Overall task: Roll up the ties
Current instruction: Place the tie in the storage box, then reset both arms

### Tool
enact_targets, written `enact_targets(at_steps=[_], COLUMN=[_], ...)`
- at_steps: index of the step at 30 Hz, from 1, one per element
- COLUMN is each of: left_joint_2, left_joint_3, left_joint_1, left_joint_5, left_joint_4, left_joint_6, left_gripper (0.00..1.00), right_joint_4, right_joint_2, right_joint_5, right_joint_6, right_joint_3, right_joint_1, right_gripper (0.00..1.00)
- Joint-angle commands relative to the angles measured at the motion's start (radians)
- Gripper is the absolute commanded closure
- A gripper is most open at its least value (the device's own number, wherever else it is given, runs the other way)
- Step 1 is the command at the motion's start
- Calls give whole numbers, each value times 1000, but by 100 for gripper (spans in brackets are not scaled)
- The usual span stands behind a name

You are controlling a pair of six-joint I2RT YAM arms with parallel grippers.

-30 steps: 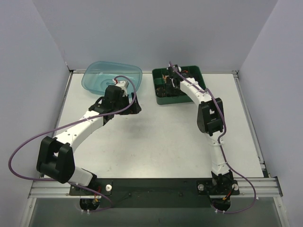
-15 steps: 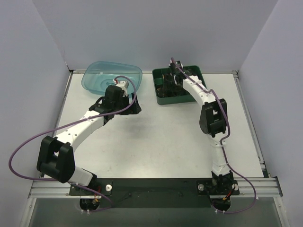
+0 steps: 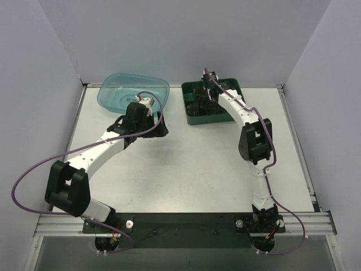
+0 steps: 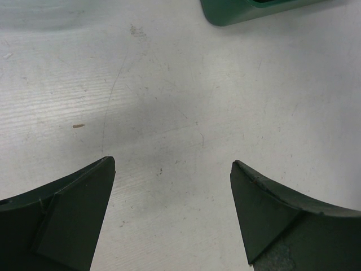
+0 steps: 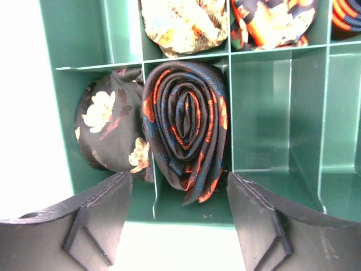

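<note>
While both arms reach out from the near edge, I see the left pincer [image 4: 172, 164] spread wide over bare tabletop [image 4: 169, 84], with nothing between its fingers. From the top camera it sits left of centre, just near of the blue bowl [image 3: 121, 90], and a corner of the green tray [image 4: 242, 11] shows at the far right of its wrist view.

Further out, the right pincer [image 5: 179, 178] hangs over the tray's near row of compartments, fingers wide apart and gripping nothing. I can't tell whether they touch the tray.

Between those fingers in the wrist view sits the rolled tie [image 5: 186, 130]: black with orange-red blotches and some blue, wound into a tight oval coil. It stands on edge in one compartment with the spiral facing up. The oval's long axis runs near-to-far, and a loose end pokes out at the near side.

Just left, across a divider, a dark floral tie [image 5: 110, 132] fills the next compartment. In the far row are a cream patterned tie [image 5: 183, 22] and a navy-orange tie [image 5: 273, 20].
</note>
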Motion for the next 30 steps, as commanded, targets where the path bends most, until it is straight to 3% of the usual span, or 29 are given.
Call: enact_targets(at_steps=[1,5,6,8,9,12,30], left_joint_2=[6,9,10,13,15,18,32], left_joint_3=[12,9,9,9,9,6,4], left_joint_1=[7,7,7,7,7,7,7], left_joint_5=[-5,-7,-7,-7,-7,-7,-8], left_joint_4=[13,13,13,13,15,15,12], left_joint_6=[9,9,9,9,8,8,8], left_gripper=[7,7,7,7,7,7,7], right_joint_4=[3,26,29,36,62,134,148], right_joint_2=[-95,-63,-46,-35,-31,-38,92], right_joint_5=[29,22,6,-11,-29,-115,-155], right_joint_6=[19,26,26,31,29,33,65], right_joint_3=[7,38,47,46,40,-8,-14], right_joint_1=[-10,-24,-29,-35,-38,-58,-93], right_gripper=[33,45,58,72,85,99,100])
